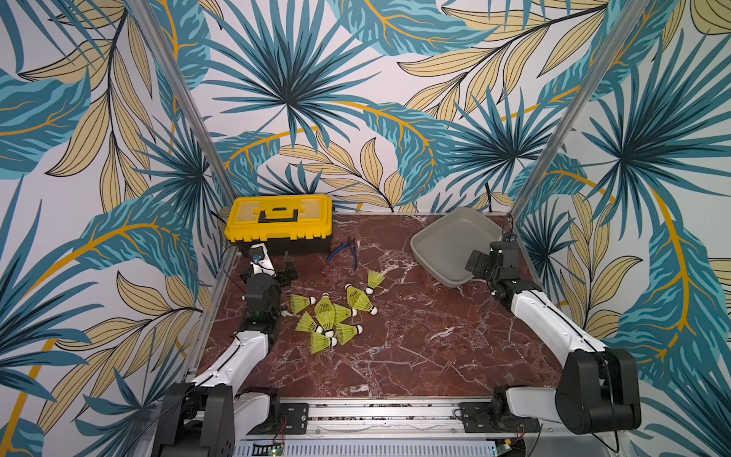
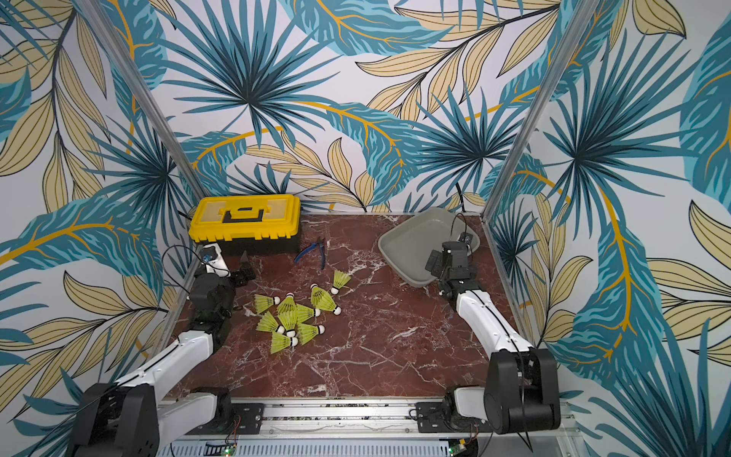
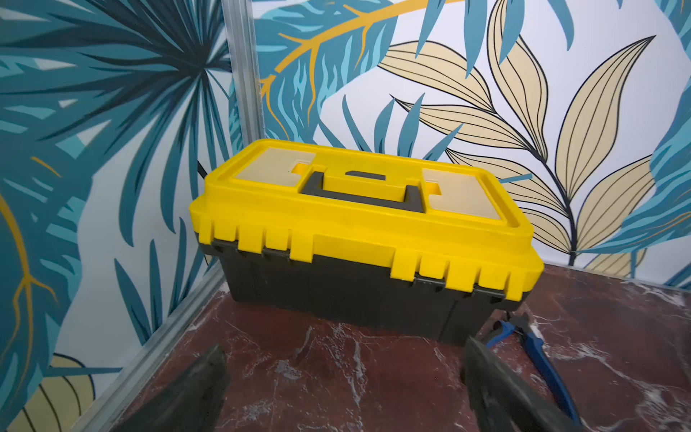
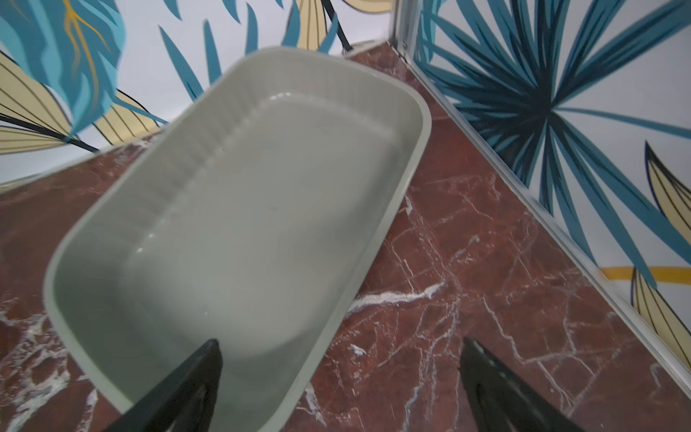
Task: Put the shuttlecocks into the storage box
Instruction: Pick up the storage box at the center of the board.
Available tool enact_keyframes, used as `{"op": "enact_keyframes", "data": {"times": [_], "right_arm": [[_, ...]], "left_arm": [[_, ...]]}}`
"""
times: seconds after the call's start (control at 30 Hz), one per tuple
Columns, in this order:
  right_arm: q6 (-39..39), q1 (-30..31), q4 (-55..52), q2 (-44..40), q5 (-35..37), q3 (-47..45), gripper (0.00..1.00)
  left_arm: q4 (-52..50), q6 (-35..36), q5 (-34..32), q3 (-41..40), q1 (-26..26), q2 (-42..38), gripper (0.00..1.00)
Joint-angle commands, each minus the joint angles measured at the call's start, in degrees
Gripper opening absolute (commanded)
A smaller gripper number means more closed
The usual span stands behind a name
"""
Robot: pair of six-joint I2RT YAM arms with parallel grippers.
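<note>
I see both claws spread wide, holding nothing: the left claw faces the yellow toolbox, the right claw hangs over the near rim of the grey tray — and the shuttlecocks lie heaped on the marble table, well apart from that tray.

Shuttlecocks x9, poss. 10 (pile overlaps); storage box x1; toolbox x1; pliers x1.

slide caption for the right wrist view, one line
Open right gripper above one corner of the empty grey storage box on the red marble table.
</note>
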Motion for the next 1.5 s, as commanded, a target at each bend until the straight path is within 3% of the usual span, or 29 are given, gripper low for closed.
{"op": "enact_keyframes", "data": {"times": [0.0,0.23,0.5,0.87,1.3,1.47], "right_arm": [[3.9,0.15,-9.32,1.75,2.16,1.63,0.94],[5.74,0.11,-11.63,8.19,-1.79,6.32,0.75],[8.13,-0.01,-12.32,15.73,-2.9,11.31,0.61],[11.37,-0.09,-11.36,20.95,-3.29,12.71,0.49],[12.38,-0.2,-15.83,20.09,-3.02,11.58,0.13],[9.59,-0.11,-17.55,15.7,-2.98,7.91,0.11]], "left_arm": [[-20.5,-6.8,5.62,5.47,-0.2,-1.46,1.0],[-36.05,-11.78,11.61,12.27,-0.25,-1.72,1.0],[-40.47,-11.68,16.27,14.0,-0.22,-1.7,1.0],[-43.43,-10.05,16.66,14.62,-0.2,-1.74,1.0],[-44.68,-9.9,17.46,15.32,-0.2,-2.01,1.0],[-45.29,-9.72,17.93,15.42,-0.2,-2.53,1.0]]}}
